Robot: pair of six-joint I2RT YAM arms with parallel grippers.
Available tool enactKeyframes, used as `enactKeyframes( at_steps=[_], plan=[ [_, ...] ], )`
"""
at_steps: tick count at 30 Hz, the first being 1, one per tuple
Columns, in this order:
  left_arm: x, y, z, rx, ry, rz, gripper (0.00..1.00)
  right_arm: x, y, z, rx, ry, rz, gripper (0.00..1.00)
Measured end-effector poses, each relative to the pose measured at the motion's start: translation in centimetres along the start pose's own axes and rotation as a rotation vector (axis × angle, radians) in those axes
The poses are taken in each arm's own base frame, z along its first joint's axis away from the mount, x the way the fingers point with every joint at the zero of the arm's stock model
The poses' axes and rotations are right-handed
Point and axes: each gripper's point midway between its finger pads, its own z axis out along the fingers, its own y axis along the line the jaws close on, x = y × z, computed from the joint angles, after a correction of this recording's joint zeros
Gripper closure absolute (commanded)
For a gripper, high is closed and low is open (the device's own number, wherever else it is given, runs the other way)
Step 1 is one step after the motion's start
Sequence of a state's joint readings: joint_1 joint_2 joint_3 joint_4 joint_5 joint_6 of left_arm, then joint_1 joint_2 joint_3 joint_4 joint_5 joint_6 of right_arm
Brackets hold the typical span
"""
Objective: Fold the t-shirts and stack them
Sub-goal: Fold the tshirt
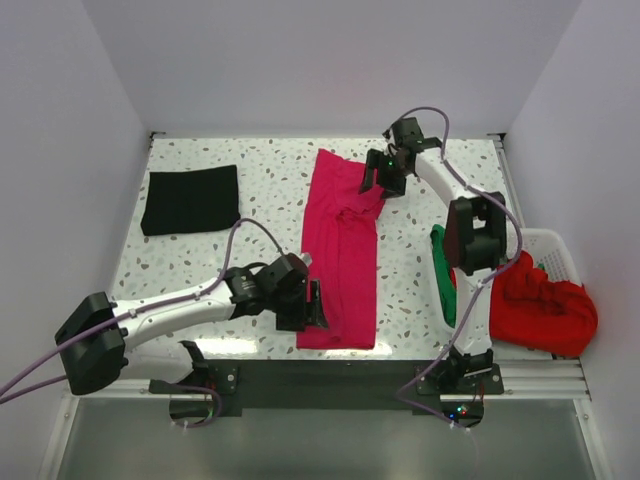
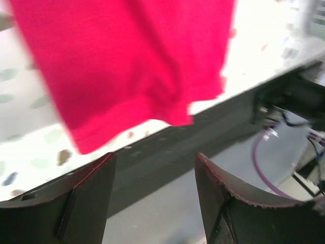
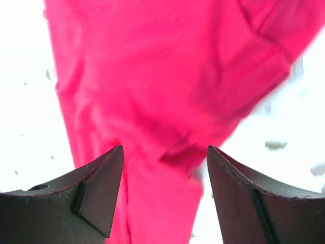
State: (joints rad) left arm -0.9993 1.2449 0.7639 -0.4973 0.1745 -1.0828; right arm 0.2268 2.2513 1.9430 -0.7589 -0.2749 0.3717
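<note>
The magenta-pink shirt (image 1: pixel 340 255) lies as a long narrow strip down the middle of the desk (image 1: pixel 260 180), from near the far edge to the near edge, probably narrowed so that each arm can take one end for the next fold. The left jaws stand wide and empty just beside its near-left corner. The right jaws, also wide, hang over its rumpled far-right corner, holding nothing. The black shirt (image 1: pixel 190 200), folded square, sits towards the far-left corner, likely the stack's base
</note>
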Motion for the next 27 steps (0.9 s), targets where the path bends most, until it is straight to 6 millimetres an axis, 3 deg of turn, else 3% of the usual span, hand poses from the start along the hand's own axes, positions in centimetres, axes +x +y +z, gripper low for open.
enactKeyframes(
  at_steps=[3, 7, 11, 17, 21, 27],
  plan=[
    [0.0, 2.7, 0.5, -0.075, 0.001, -0.046, 0.32, 0.6, 1.3, -3.7, -0.022, -0.038, -0.023, 0.30],
    [-1.3, 4.3, 0.8, -0.117, -0.012, -0.066, 0.32, 1.3, 2.9, -7.5, -0.049, -0.089, -0.053, 0.30],
    [-1.9, 6.4, 1.8, -0.186, 0.015, -0.043, 0.33, 3.8, 3.2, -8.5, -0.047, -0.076, -0.056, 0.30],
    [-1.9, 7.9, 1.9, -0.231, 0.054, 0.029, 0.35, 14.2, 2.4, -7.8, 0.038, 0.081, -0.063, 0.30],
    [-1.8, 7.6, 1.7, -0.208, 0.068, 0.068, 0.37, 22.4, 2.8, -9.8, 0.054, 0.162, -0.096, 0.32],
    [-0.6, 7.5, 1.6, -0.159, 0.108, 0.100, 0.42, 29.1, 0.9, -13.0, 0.055, 0.158, -0.011, 0.41]
  ],
)
